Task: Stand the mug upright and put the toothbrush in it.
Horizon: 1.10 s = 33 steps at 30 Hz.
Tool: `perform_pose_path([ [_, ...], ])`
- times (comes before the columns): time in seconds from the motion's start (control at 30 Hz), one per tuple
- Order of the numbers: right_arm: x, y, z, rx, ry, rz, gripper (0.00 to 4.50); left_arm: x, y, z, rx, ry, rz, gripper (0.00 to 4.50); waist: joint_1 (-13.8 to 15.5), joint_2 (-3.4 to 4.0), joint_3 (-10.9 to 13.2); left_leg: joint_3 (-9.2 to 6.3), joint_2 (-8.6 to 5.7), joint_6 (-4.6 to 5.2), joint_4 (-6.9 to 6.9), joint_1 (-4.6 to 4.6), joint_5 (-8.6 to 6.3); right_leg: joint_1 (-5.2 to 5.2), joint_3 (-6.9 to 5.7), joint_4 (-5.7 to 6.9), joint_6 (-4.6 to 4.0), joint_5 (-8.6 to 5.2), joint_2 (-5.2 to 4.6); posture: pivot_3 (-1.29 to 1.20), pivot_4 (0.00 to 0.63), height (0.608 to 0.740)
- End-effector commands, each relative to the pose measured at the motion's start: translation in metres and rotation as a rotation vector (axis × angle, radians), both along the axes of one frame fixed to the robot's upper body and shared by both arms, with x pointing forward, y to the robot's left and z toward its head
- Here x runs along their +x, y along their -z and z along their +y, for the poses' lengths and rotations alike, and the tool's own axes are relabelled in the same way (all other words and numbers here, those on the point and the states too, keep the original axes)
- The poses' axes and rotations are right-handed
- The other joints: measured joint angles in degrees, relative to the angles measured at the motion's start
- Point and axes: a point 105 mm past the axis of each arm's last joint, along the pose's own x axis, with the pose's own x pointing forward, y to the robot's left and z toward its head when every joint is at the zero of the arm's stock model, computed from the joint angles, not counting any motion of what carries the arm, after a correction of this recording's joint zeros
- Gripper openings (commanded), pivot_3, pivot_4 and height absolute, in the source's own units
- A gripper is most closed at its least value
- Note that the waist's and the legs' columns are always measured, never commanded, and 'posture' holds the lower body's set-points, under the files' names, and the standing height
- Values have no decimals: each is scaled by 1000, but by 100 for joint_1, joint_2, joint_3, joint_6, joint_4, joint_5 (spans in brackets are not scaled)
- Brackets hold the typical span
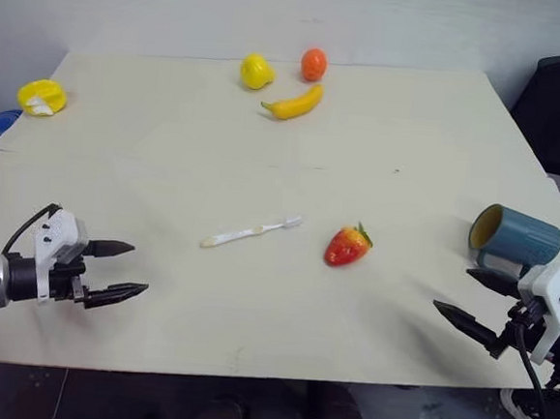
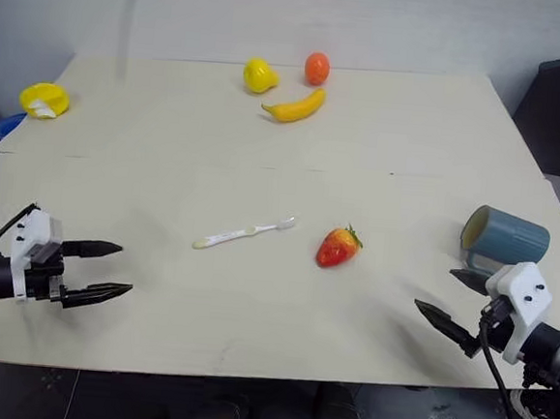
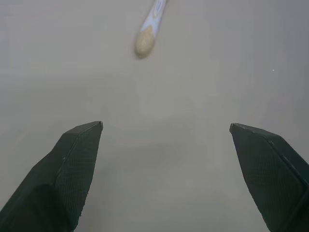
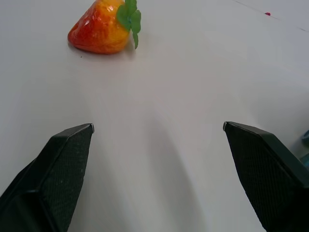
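Left eye view | no step is done yet | mug (image 1: 516, 238), smooth blue with yellow inside, is seen lying on its side near tabletop (image 1: 169, 143) right edge, just beside right tool (image 1: 477, 304) | thin cream toothbrush (image 1: 250, 232) lies mid-tabletop beside shiny strawberry (image 1: 347, 245) | left tool (image 1: 120, 273) and right tool are spread apart, empty

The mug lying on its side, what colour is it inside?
Yellow inside the mug, teal-blue outside; clearest in the left eye view.
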Motion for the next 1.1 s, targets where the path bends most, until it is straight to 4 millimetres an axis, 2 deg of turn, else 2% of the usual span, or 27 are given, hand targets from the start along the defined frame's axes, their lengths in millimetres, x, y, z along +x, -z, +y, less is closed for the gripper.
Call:
perform_pose_path([
  [0.03,-1,-6,6,-7,-19,-35,4484,-1,-2,-1,26,15,-25,4500,0,0,0,5,1,-1,0,-3,0,-7,3,2,0,0,1,0,150,740],
  [0.2,0,-7,6,-10,-14,-36,4484,0,2,-4,42,14,-24,4500,0,0,0,22,14,-6,0,-4,-3,-14,14,3,-6,4,15,0,150,740],
  [0.63,-4,-1,13,-2,-16,-17,4484,5,-5,-11,-25,-4,-35,4500,0,0,0,38,36,-16,1,-1,-9,-20,28,2,-14,8,44,0,150,740],
  [0.93,-4,-7,15,1,-15,-32,4484,4,-8,-14,-38,35,-30,4500,0,0,0,41,36,-16,1,0,-10,-21,30,2,-15,9,45,0,150,740],
  [1.03,0,-8,20,-128,-41,-76,4484,2,-18,-25,-30,99,-50,4500,0,-1,0,42,36,-16,1,-1,-10,-23,31,2,-15,9,46,0,150,740],
  [1.1,1,-13,33,-224,-103,-131,4484,0,-30,-42,-50,176,-53,4500,0,-1,0,45,35,-16,3,-1,-10,-23,33,2,-16,10,46,0,150,740],
])
